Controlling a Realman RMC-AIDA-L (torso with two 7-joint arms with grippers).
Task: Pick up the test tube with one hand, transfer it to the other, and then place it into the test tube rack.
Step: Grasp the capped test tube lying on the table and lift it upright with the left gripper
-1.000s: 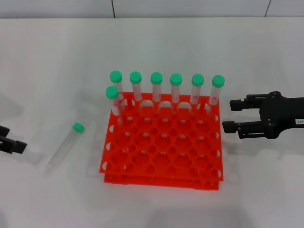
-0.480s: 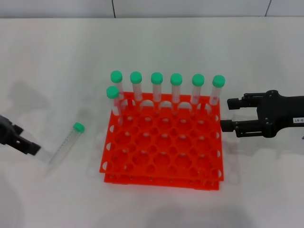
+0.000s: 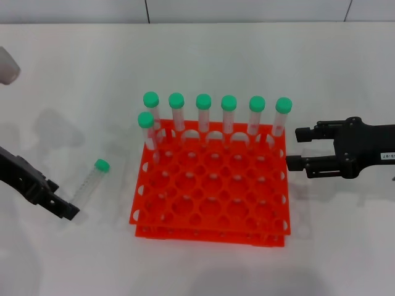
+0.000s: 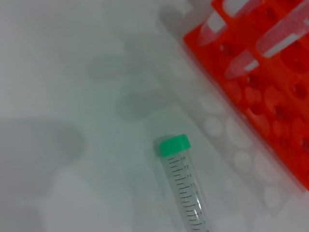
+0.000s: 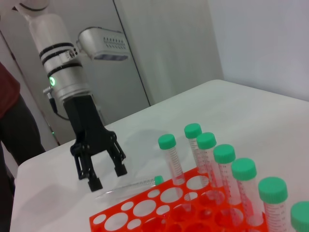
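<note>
Desk point(image 3: 74, 74): white, carrying the rack, the loose tube and both arms' work.
Test tube rack point(image 3: 210, 229): orange-red, mid-desk, with seven green-capped tubes point(image 3: 229, 103) standing along its far rows.
Right pincer point(image 3: 296, 149): just beside the rack's right edge, fingers spread wide, holding nothing, waiting for the handover.
Left pincer point(image 3: 66, 211): low over the desk on the robot's left, by the lower end of the loose tube; the right wrist view shows its fingers point(image 5: 93, 183) spread wide and empty.
Test tube point(image 3: 88, 187): lying flat on the desk between the left pincer and the rack, apart from the rack's left edge.
Long axis: slanted, green cap point(image 4: 174, 144) pointing away and toward the rack, tip toward the left pincer.
Nearer arm: the left by far; the right is across the rack.
Judgement: the pick is not yet made; the left fingers should straddle the tube across its length.
</note>
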